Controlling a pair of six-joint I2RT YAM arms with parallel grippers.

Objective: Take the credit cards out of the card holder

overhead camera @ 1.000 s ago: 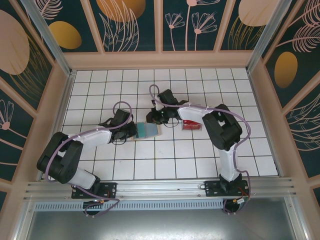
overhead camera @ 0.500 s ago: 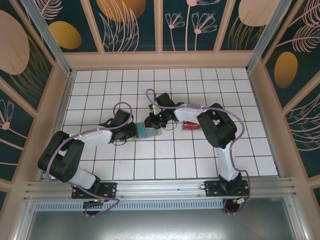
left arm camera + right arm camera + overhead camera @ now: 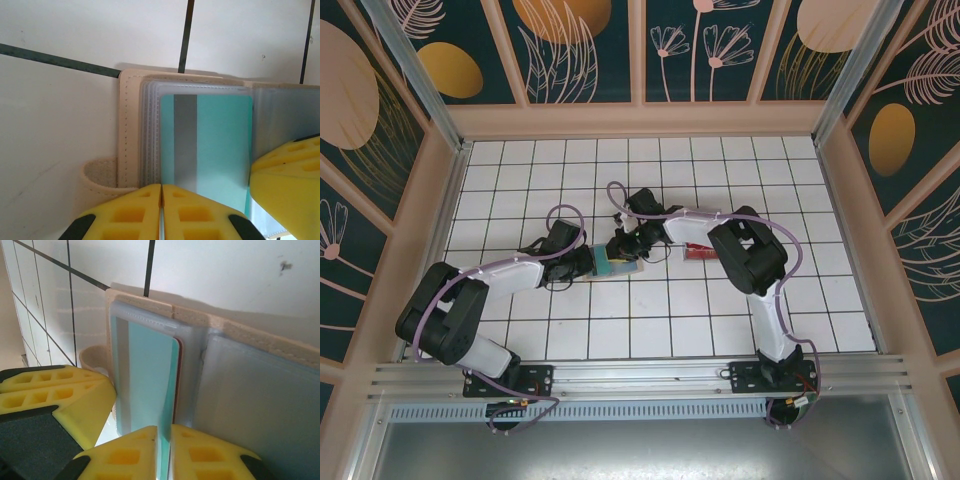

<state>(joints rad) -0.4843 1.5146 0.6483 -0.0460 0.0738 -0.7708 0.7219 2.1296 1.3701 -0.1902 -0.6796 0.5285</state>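
The left claw (image 3: 161, 215) is closed tight on the near edge of the card holder (image 3: 129, 130), steadying it on the white tiled worktop (image 3: 60, 125), with the tan stitched border just beyond its fingertips. The right claw (image 3: 164, 455), which stood apart from the card holder a second ago, has come in beside the left claw and now pinches the edge of the teal card (image 3: 150, 380) that runs up between its fingers. With the holder anchored and the card gripped, the pull looks ready to start, though the teal card still sits deep in its clear sleeve.
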